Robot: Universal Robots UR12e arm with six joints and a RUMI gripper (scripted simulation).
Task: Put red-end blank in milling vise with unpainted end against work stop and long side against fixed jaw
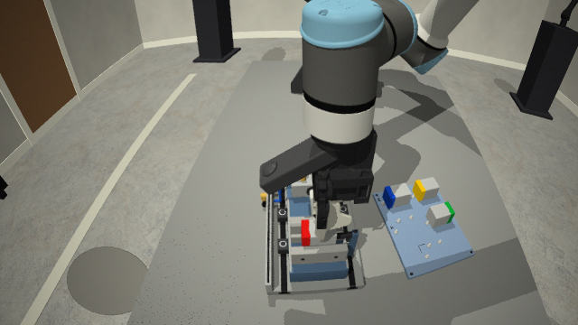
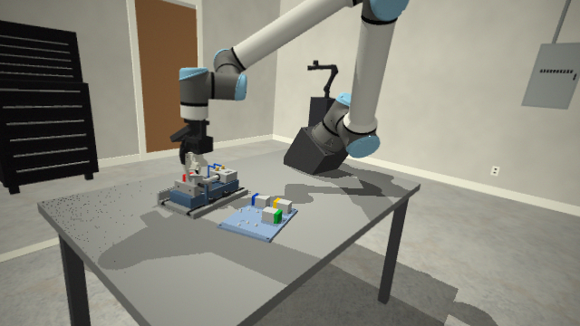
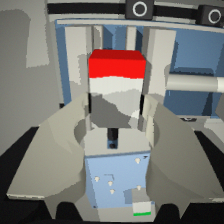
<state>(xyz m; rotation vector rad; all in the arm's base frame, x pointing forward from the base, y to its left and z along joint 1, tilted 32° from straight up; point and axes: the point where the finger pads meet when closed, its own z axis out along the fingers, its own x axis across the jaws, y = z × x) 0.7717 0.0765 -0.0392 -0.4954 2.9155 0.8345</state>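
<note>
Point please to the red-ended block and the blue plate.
Red-ended block (image 1: 305, 233) (image 3: 117, 65): top and wrist views, on its red end.
Blue plate (image 1: 413, 259) (image 2: 254, 232) (image 3: 100, 199): top, exterior and wrist views, on its bare surface.

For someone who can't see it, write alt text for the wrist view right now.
The tool grips a blank over a vise, its red end pointing away from the tool. Beyond the fingertips' near side lies a light-blue plate with small white pegs and a green-ended blank.
</note>
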